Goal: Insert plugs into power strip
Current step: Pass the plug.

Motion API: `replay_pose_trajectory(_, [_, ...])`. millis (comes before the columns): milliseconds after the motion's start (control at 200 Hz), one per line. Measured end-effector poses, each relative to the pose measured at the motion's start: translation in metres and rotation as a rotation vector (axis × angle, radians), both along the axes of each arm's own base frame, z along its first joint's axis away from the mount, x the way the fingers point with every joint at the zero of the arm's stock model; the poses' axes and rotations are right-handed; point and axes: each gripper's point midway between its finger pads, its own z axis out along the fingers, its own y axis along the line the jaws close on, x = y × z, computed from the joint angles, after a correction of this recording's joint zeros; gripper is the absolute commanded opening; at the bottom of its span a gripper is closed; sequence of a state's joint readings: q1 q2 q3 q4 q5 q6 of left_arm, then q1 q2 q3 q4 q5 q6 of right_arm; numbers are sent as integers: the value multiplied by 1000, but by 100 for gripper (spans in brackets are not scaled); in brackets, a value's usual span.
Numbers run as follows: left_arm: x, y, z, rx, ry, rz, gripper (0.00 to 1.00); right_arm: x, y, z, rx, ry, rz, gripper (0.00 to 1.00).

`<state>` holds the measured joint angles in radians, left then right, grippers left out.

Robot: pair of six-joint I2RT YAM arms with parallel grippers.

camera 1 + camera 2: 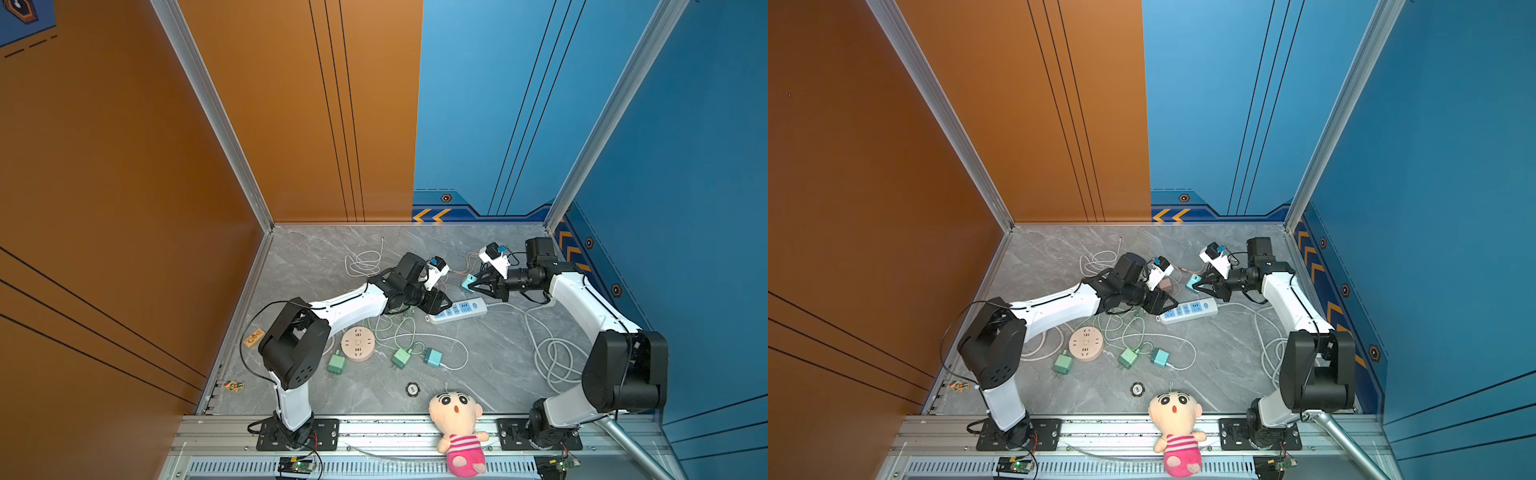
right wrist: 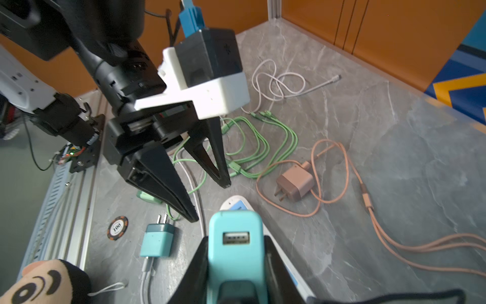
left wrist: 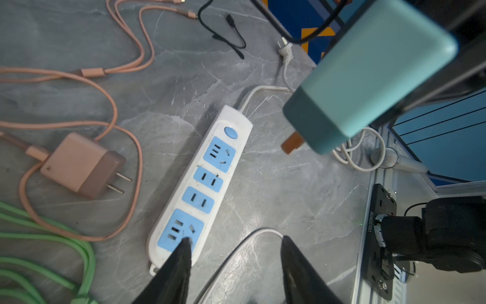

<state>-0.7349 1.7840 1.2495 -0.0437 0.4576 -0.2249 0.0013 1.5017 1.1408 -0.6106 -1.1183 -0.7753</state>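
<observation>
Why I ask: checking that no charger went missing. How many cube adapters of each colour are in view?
Green adapters: 2
Teal adapters: 2, one on the table and one held by the right gripper
Pink-brown adapter: 1
Total: 5

power strip (image 3: 200, 189): white, blue sockets | held plug (image 2: 235, 252): teal | table (image 1: 498, 353): grey marble | doll's dress (image 1: 463, 442): pink stripes

Five plugs (image 1: 400, 358), one power strip (image 1: 457, 311), one doll (image 1: 457, 428)
</observation>
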Motion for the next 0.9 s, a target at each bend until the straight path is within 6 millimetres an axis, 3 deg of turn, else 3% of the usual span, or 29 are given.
replay_pose_trajectory(170, [-9,1,34,-148,-57,13,53,-18,8,23,99,4,41,0])
replay_pose_trajectory(340, [-15,-6,50,-243,-88,1,53,-29,13,40,158,9,67,0])
replay_pose_trajectory(566, [-27,-16,72,-359,-126,-25,53,-32,21,39,162,60,70,0])
replay_pose_trajectory(901, [-27,-19,91,-457,-139,-25,50,-28,20,38,153,72,48,0])
